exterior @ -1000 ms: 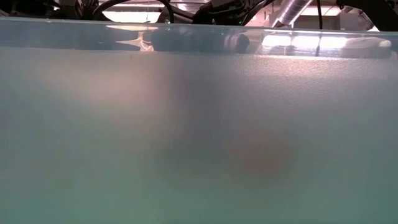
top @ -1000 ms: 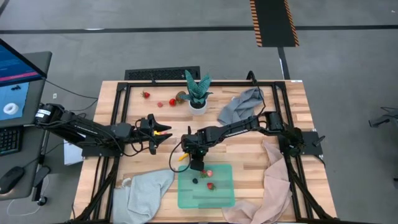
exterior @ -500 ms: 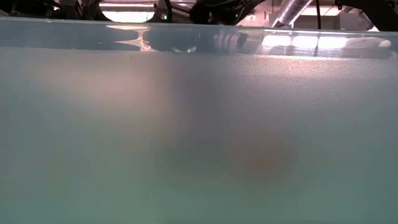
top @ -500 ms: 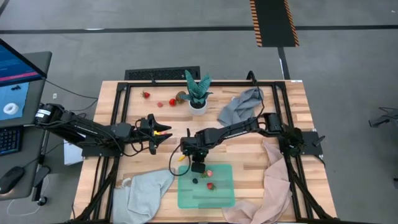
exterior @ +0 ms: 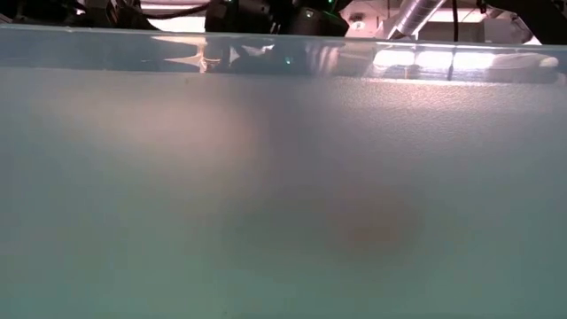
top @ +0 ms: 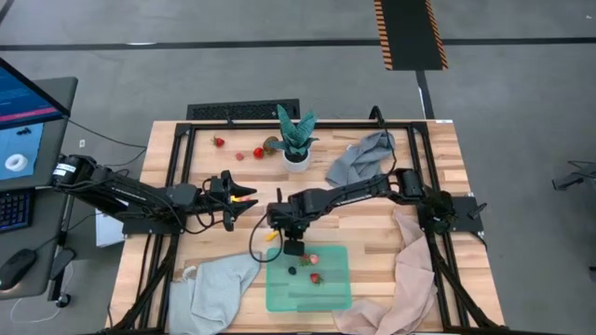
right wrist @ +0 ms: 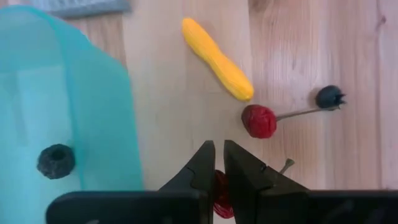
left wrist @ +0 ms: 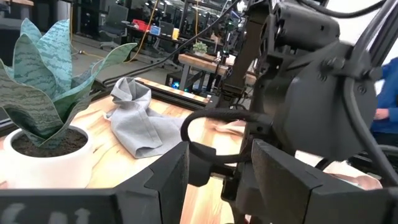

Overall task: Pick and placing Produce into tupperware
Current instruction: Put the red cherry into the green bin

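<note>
The mint-green tupperware (top: 331, 290) lies at the table's near middle, with two red fruits (top: 314, 260) and a dark berry (right wrist: 56, 160) inside. My right gripper (right wrist: 217, 147) hangs above the wood just beyond the tupperware's far rim, pointing steeply down and shut on a small red fruit (right wrist: 221, 190). A yellow banana (right wrist: 217, 59), a red berry (right wrist: 258, 120) and a dark berry (right wrist: 329, 96) lie on the wood by it. My left gripper (top: 240, 199) waits level at the left, open, with nothing between its fingers. My right gripper pinches the small red fruit (right wrist: 221, 186) between its two fingers, coming from above and pointing steeply down. The fruit shows only in the narrow gap behind the fingertips (right wrist: 202, 155), which hide most of it. A thin stem (right wrist: 286, 165) sticks out beside one finger.
A potted plant (top: 296, 141) stands at the far middle, with several small fruits (top: 258, 153) to its left. Grey cloths lie at the far right (top: 363, 158) and near left, and a pinkish-beige one at the near right (top: 407, 274). The tupperware's wall (exterior: 283, 177) fills the low view.
My right gripper has risen from the table beside the tupperware's far rim, still shut.
</note>
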